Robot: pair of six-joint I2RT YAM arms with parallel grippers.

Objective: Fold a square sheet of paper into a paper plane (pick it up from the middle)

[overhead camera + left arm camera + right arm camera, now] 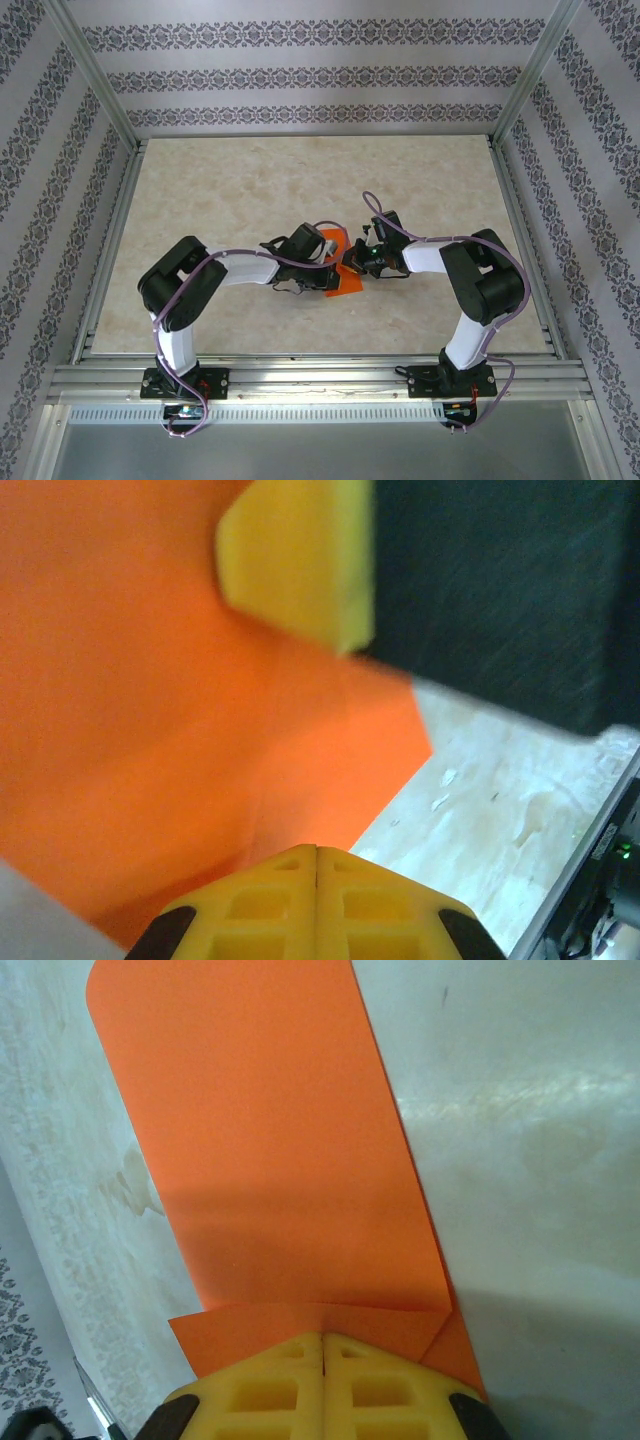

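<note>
While the left gripper [317,852] and the right gripper [323,1338] both hold their jaws pressed together, tips over the square sheet of paper [270,1140], I cannot tell whether either pinches it. The sheet lies partly folded near the middle of the table [250,190], between them. It looks light, thin and limp, quick to crease or tear. A raised fold near its middle probably offers the best hold.
</note>
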